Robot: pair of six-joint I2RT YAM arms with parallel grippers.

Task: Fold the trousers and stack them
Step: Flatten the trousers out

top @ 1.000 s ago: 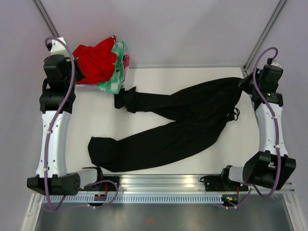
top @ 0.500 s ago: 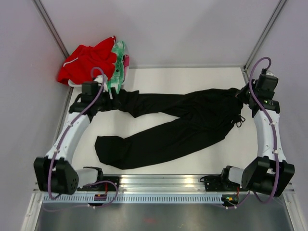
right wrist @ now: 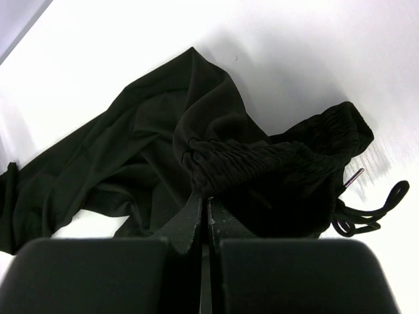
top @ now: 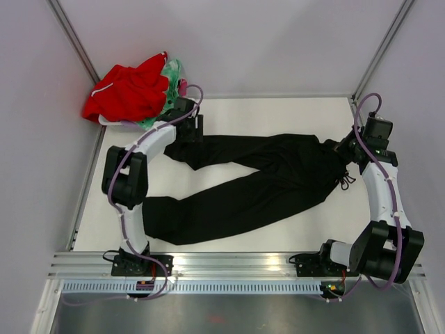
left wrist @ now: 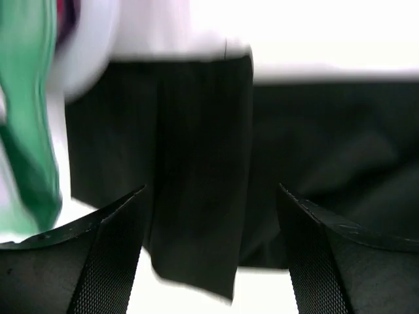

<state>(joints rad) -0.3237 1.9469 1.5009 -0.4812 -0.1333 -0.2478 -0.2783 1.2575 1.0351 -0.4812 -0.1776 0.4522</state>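
Observation:
The black trousers [top: 264,181] lie spread across the table, waist to the right and both legs running left. My right gripper [top: 344,149] is shut on the gathered waistband [right wrist: 262,160]; the right wrist view shows its jaws [right wrist: 204,199] pressed together on the fabric. The drawstring [right wrist: 366,216] trails loose on the table to the right. My left gripper [top: 193,132] hovers over the end of the upper leg, open. In the left wrist view the leg's cuff [left wrist: 196,163] lies below and between the wide-apart jaws [left wrist: 211,190], held by neither.
A red garment [top: 128,90] and a green-and-pink cloth [top: 170,87] are heaped at the back left corner, just behind my left gripper; the green cloth [left wrist: 29,111] shows at the left of the left wrist view. A metal rail [top: 236,263] runs along the near edge.
My left arm has swung from the far left corner rightward to the upper leg's end and opened its jaws. My right gripper has drawn the waist slightly nearer and leftward.

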